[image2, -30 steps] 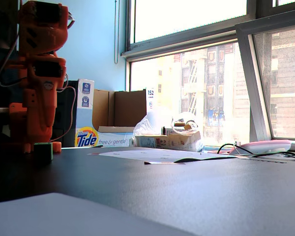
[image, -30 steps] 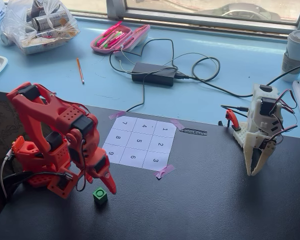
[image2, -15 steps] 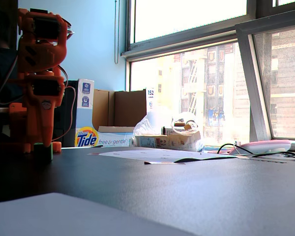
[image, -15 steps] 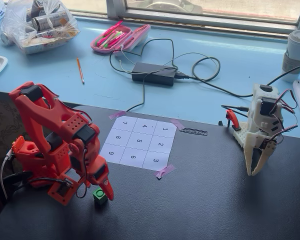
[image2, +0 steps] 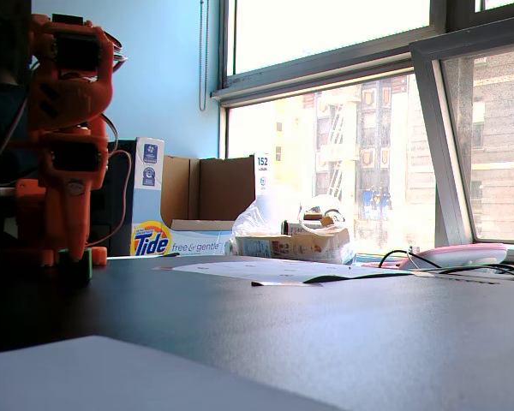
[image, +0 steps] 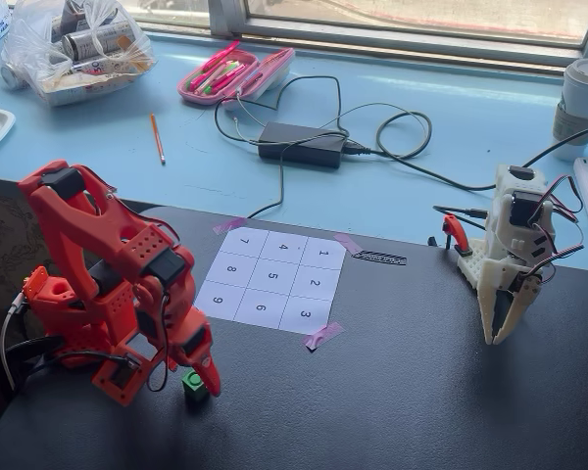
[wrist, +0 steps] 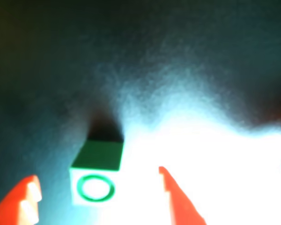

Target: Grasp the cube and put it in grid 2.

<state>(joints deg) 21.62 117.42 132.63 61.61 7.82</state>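
In a fixed view, the cube (image: 195, 383) sits on the desk (image: 421, 392) near its left front corner, between the gripper (image: 201, 377) fingers. The numbered sheet (image: 272, 279) lies behind it toward the desk's back edge, with grid 2 (image: 316, 283) in the sheet's right column. A second arm (image: 510, 255) stands by the right edge.

bare mat (image: 412, 392), white arm (image: 510, 250) right
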